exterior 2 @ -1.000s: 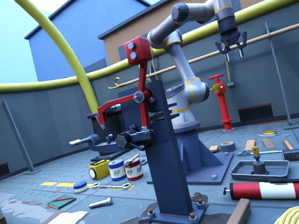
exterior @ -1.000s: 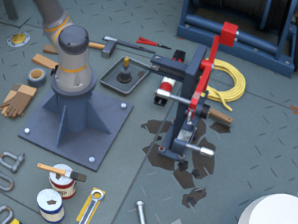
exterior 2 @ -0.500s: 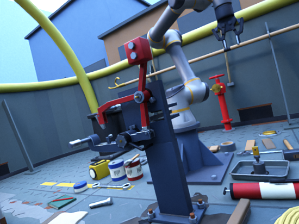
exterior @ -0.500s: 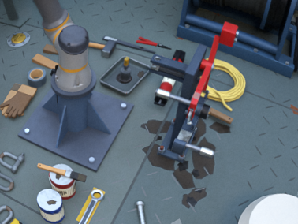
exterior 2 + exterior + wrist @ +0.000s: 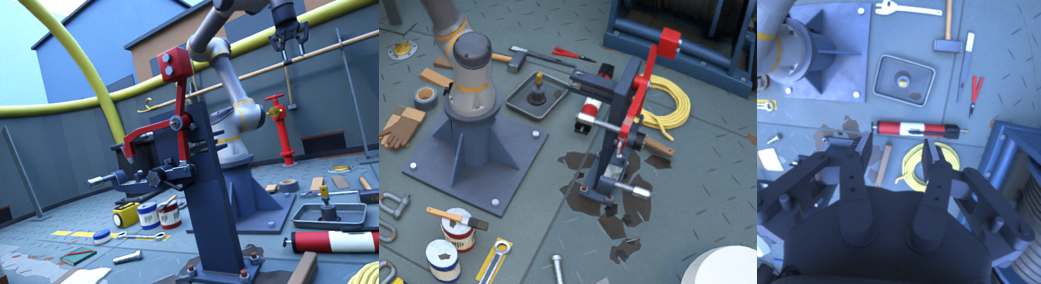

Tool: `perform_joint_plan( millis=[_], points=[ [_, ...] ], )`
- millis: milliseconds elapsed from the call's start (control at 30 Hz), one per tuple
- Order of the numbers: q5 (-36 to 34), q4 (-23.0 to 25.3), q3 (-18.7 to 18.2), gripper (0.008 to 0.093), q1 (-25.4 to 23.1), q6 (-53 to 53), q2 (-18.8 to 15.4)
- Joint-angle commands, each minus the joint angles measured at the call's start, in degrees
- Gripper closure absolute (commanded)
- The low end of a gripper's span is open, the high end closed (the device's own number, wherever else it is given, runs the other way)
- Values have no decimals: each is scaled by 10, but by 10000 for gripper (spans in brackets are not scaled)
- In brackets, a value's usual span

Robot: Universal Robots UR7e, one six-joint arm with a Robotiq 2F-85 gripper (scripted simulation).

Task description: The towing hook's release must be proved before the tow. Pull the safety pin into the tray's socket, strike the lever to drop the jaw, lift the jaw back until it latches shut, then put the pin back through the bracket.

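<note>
The safety pin [image 5: 539, 79] [image 5: 324, 191] [image 5: 903, 82] has a yellow head and stands upright in the socket of the grey tray [image 5: 537, 95] [image 5: 329, 215] [image 5: 903, 80]. The towing hook stand [image 5: 614, 135] [image 5: 206, 193] is a blue post bolted to the floor. Its red lever [image 5: 651, 70] [image 5: 177, 103] points up, with a red block on top. The jaw [image 5: 144, 177] sits on the post's side. My gripper [image 5: 292, 51] [image 5: 896, 154] is high above the floor, open and empty, looking down on the grease gun and the yellow rope.
The blue post and its red lever stand tall beside my gripper's path down. A red-and-white grease gun [image 5: 914, 129], a yellow rope coil [image 5: 921, 164] and a blue winch frame [image 5: 679, 40] lie around it. Tools and paint cans litter the floor.
</note>
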State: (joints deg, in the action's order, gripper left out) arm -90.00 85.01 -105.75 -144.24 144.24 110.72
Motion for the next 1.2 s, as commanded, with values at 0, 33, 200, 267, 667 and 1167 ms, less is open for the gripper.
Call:
perform_joint_plan(
  millis=[0,33,200,267,667,1167],
  points=[
    [0,0,0,444,0,0,0],
    [0,0,0,434,0,0,0],
    [0,0,0,434,0,0,0],
    [0,0,0,434,0,0,0],
    [0,0,0,434,1,-1,1],
    [0,-20,-27,434,84,-84,48]
  ],
)
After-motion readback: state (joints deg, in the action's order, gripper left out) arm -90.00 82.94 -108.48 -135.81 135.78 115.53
